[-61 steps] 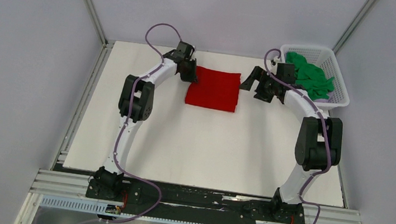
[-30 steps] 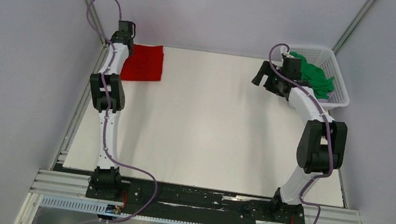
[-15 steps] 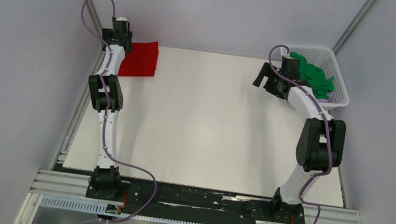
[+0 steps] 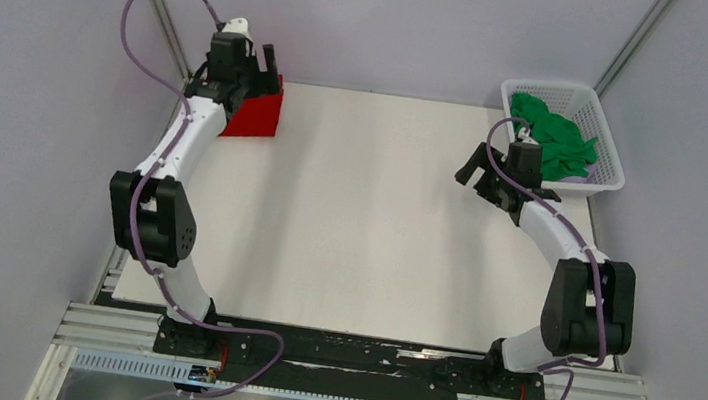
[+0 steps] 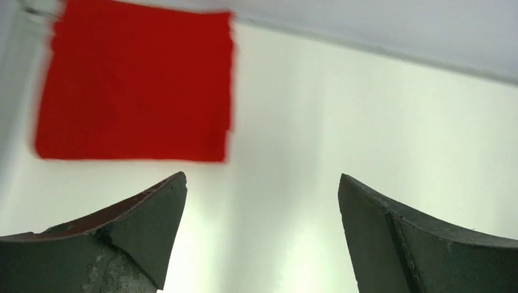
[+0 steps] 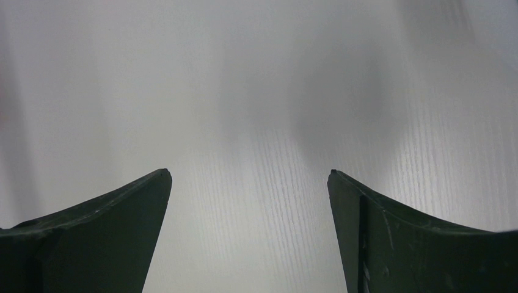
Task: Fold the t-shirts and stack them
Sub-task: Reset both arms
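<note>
Red t-shirt [image 4: 257,117] folded flat at far-left corner of worktop [image 4: 357,231]; left tool [image 5: 261,178] near it, jaws wide, empty. Green t-shirt [image 4: 550,137] crumpled in basket [image 4: 610,179]. Right tool [image 6: 249,173] wide, empty, over worktop

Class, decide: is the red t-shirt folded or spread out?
Folded. The red t-shirt lies as a compact, straight-edged rectangle with no sleeves showing.

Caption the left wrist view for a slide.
Open fingers of the left gripper above the white table; folded red t-shirt lies flat ahead, untouched.
</note>
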### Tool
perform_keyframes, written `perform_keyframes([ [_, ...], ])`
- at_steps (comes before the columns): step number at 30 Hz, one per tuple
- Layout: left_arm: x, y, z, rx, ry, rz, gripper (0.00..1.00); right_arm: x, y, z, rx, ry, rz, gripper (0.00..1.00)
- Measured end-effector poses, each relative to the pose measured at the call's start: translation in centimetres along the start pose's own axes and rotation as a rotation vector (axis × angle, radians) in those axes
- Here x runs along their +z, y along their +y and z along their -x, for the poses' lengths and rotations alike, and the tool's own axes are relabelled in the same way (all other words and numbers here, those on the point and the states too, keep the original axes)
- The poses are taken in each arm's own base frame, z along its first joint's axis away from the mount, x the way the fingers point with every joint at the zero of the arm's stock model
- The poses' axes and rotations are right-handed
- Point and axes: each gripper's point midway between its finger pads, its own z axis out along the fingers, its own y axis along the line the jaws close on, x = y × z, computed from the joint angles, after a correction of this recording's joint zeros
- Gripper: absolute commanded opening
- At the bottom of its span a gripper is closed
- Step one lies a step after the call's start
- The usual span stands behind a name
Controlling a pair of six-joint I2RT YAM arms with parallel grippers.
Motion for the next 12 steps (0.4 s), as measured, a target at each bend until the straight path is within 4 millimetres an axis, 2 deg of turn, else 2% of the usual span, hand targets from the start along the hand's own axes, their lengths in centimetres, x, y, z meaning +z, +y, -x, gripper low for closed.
perform_keyframes([
  [1,-1.3,-2.3,-1.3,-0.008,0.013,-0.073,1.00,-0.4,-0.1,-0.4,0.008,-0.007,0.004,1.00],
  [3,-3.0,-5.5,-4.4,-0.012,0.063,-0.166,1.00,-1.2,-0.3,-1.1,0.018,-0.025,0.016,1.00],
  [4,-3.9,-7.1,-7.0,-0.012,0.111,-0.211,1.00,-1.7,-0.4,-1.5,0.022,-0.030,0.022,1.00],
  [6,-5.3,-9.2,-11.7,-0.010,0.208,-0.264,1.00,-2.6,-0.6,-2.1,0.033,-0.045,0.032,1.00],
  [9,-7.5,-10.1,-18.4,-0.018,0.343,-0.307,1.00,-3.4,-0.5,-2.4,0.045,-0.068,0.048,1.00],
  [12,-9.6,-9.6,-22.8,-0.033,0.435,-0.313,1.00,-3.8,-0.8,-3.0,0.056,-0.074,0.054,1.00],
])
